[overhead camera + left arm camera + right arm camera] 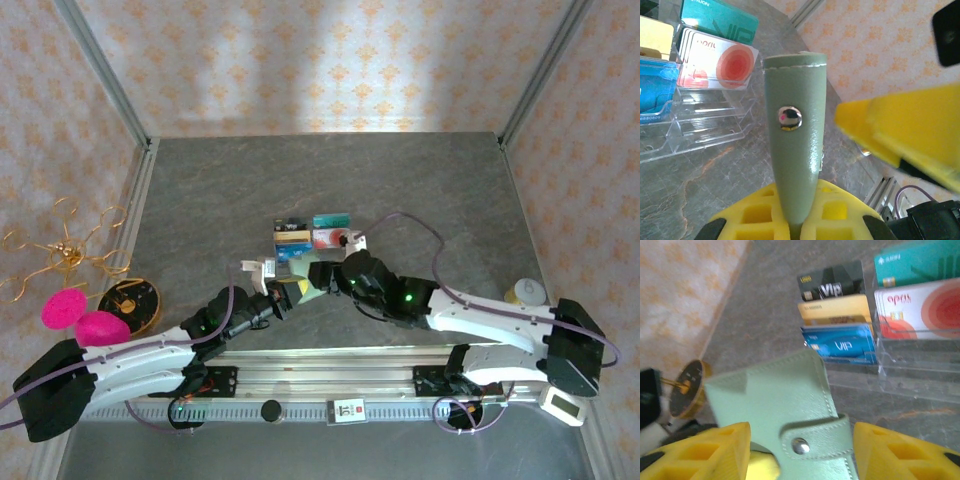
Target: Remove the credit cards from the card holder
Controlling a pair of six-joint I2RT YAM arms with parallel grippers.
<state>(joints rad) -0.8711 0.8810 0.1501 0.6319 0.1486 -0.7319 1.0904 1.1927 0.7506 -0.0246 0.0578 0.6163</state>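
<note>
Left wrist: note card holder pinched edge-on by left gripper, long axis up-frame; right gripper spread astride snap tab, seemingly clear.

The card holder is pale sage green, its snap silver. The racked cards run black, gold, blue, teal (one white with red circles). The table is mottled grey; the walls, peach floral print.

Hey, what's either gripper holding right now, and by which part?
The left gripper is shut on the card holder, pinching one end of it. The right gripper is open, straddling the snap tab without gripping it.
</note>
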